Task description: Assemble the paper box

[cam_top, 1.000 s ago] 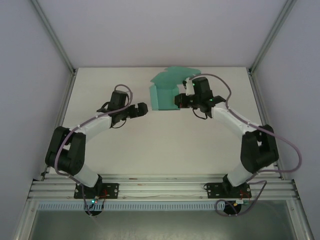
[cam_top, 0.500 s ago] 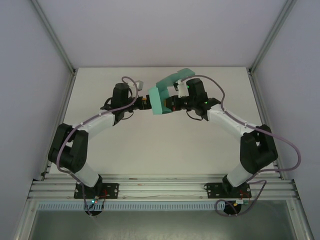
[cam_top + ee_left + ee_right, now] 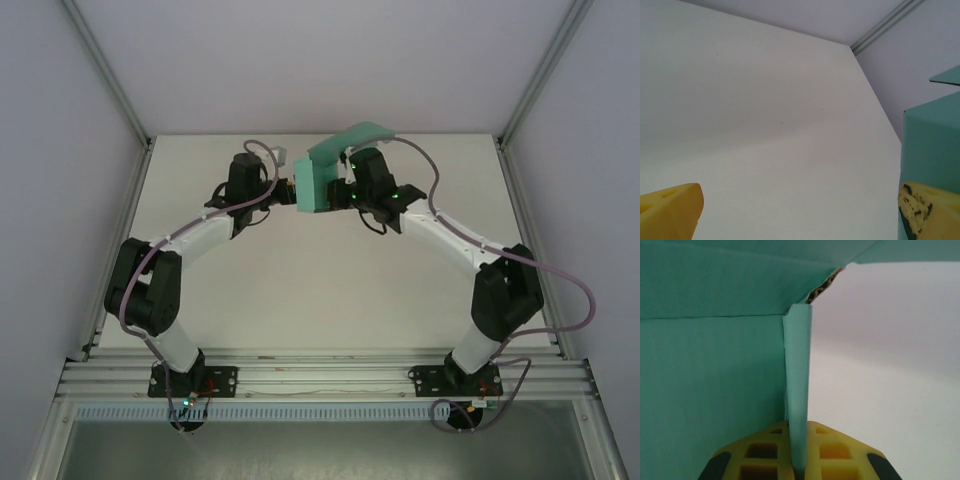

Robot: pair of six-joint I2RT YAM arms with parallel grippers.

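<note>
I am pinching a wall of the paper box (image 3: 322, 182) in my right pincer (image 3: 797, 452) at the far middle of the desk (image 3: 320, 290). My left pincer (image 3: 800, 210) is hovering spread beside it and should be pressing squarely, gently.

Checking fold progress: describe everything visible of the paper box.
The paper box is teal-green thin card, with corrugation showing at one cut edge. It is partly folded: an upright panel with a flap angled off its top. It is held up over the far middle of the table. The right gripper is shut on a thin flap seen edge-on. The open left gripper is at its left side; contact is unclear.
</note>
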